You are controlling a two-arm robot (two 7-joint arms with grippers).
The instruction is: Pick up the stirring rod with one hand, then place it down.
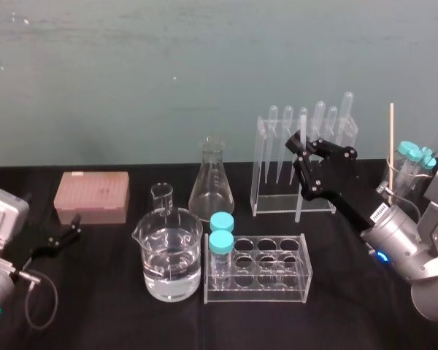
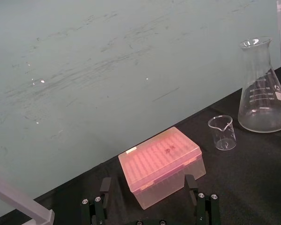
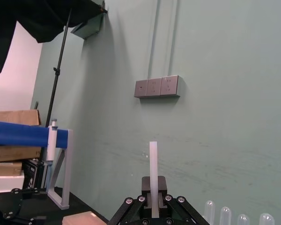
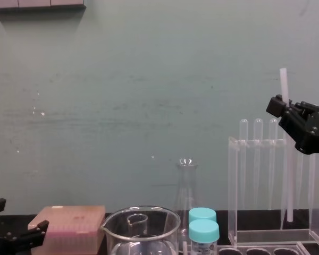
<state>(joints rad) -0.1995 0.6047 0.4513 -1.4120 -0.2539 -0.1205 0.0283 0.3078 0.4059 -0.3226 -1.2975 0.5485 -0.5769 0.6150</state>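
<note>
One stirring rod (image 1: 299, 204), upright in the right gripper (image 1: 304, 149).
Head: black fingers clenched on rod near its upper end; rod stands just in front of clear pipette rack (image 1: 266, 168). Parked left gripper (image 1: 64, 237), fingers spread, near pink tip box (image 1: 91, 195). Left wrist: spread fingers (image 2: 103, 187), pink box beyond. Right wrist: rod rises from between the closed fingers. Chest: short stub above the grip, long length hanging below, before the rack.

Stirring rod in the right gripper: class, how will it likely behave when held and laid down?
The stirring rod stands straight in the right gripper, so probably stiff. Thin and translucent, it is likely light, perhaps brittle. With its even thickness it may roll on the table.
</note>
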